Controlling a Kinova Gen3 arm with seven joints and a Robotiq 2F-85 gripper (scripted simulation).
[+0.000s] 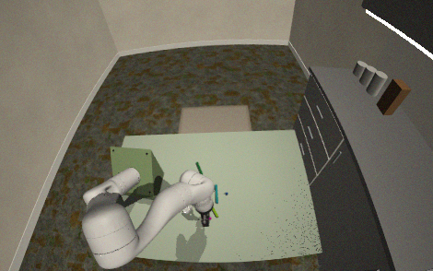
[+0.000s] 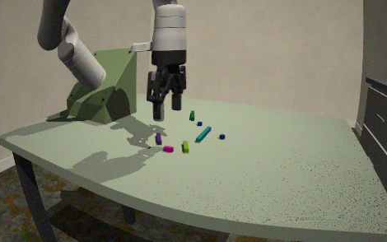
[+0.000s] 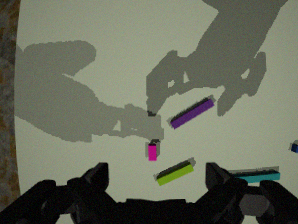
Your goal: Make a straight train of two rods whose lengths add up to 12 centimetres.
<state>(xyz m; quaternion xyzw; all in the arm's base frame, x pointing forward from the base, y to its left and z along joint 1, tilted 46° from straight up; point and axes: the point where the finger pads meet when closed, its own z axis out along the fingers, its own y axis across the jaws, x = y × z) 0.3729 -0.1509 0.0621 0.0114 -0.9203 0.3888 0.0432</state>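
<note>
The magenta rod (image 1: 210,218) (image 2: 168,149) (image 3: 152,153) points lengthwise toward the wrist view's bottom edge, the tool (image 1: 205,222) (image 2: 167,111) (image 3: 156,173) open above.

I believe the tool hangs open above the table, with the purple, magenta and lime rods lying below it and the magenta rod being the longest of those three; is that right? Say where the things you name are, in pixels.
Not quite: the magenta rod (image 1: 210,218) (image 2: 168,149) (image 3: 152,153) is the shortest of those three, as the wrist view shows. The rest stands.

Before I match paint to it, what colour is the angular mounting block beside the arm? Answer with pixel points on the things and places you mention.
The angular mounting block (image 1: 130,162) (image 2: 120,70) is plain olive green, best seen in the exterior view.
</note>
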